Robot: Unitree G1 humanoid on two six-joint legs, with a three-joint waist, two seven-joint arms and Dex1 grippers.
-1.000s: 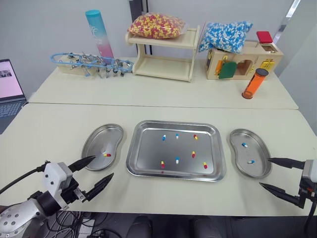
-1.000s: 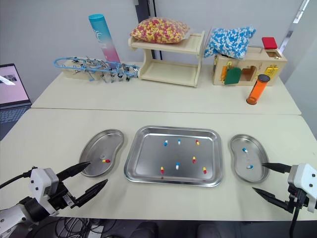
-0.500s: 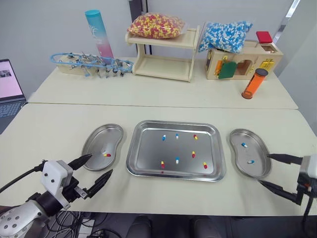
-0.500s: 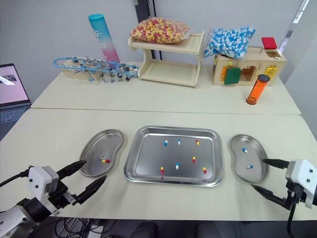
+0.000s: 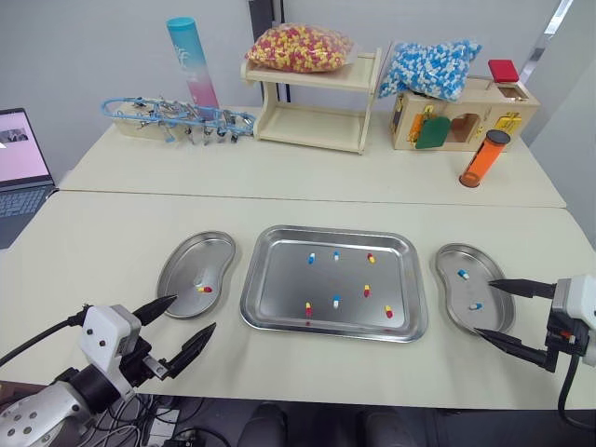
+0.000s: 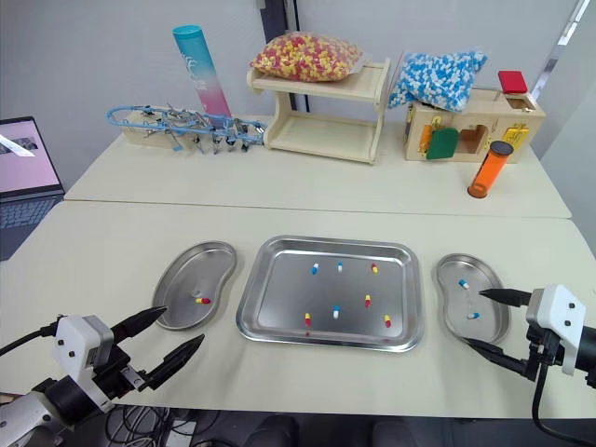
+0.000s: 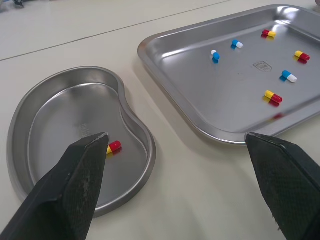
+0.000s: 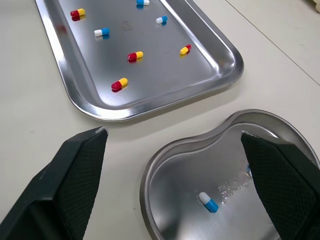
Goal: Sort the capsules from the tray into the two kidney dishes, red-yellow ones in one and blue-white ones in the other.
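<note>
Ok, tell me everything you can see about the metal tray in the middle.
The tray is a shiny rectangular metal pan with rounded corners and a raised rim. It lies flat on the table between the left kidney dish and the right kidney dish, touching neither. Scattered inside lie four red-yellow capsules and three blue-white capsules.

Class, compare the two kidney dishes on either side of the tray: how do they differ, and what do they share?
1. The left kidney dish holds one capsule; the right kidney dish holds two.
2. The left kidney dish's is a red-yellow capsule; the right kidney dish's are blue-white capsules.
3. They lie on opposite sides of the tray.

Shared: both are shiny metal, and each turns its notched side toward the tray.
</note>
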